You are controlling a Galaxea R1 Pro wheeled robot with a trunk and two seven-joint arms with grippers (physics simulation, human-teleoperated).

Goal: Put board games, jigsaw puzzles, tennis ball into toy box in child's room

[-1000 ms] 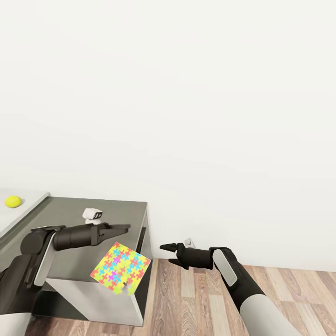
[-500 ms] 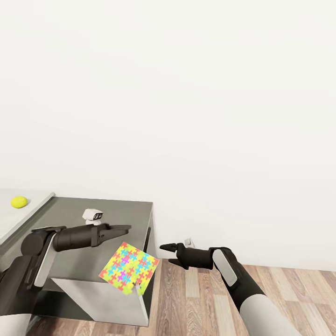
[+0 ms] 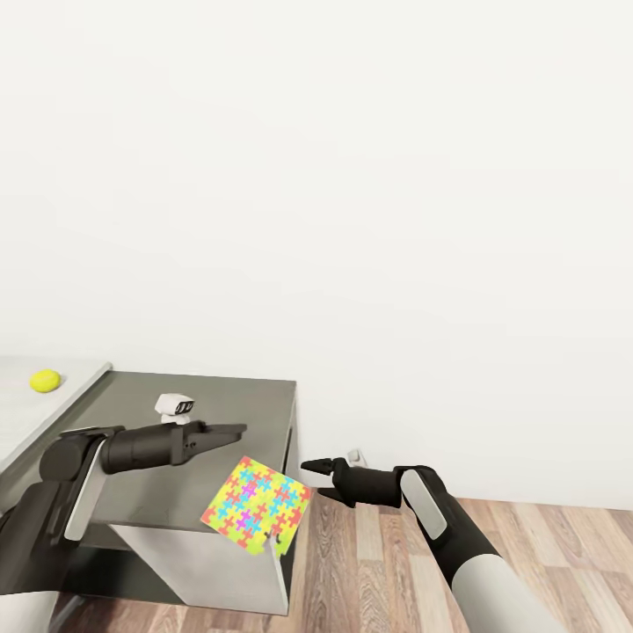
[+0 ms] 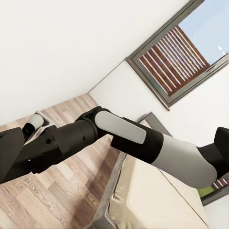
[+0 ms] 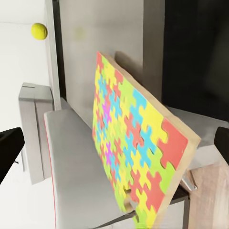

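As I look down from the head camera, the worktop [image 3: 26, 413] lies far left, with the tennis ball [image 3: 45, 381] on it. 1 jigsaw puzzle [image 3: 257, 505] hangs tilted against a grey cabinet [image 3: 207, 422]. The left tool [image 3: 230, 432] looks closed and empty; the right tool [image 3: 314, 477] is parted, empty.

Wall: you face a plain white wall [image 3: 352, 176] across the upper head view.
Floor: wood planks [image 3: 369, 571] run along the wall's base at lower right.
Window: in your left wrist view, a grey-framed window [image 4: 179, 52] with brown slats sits high on a white wall.
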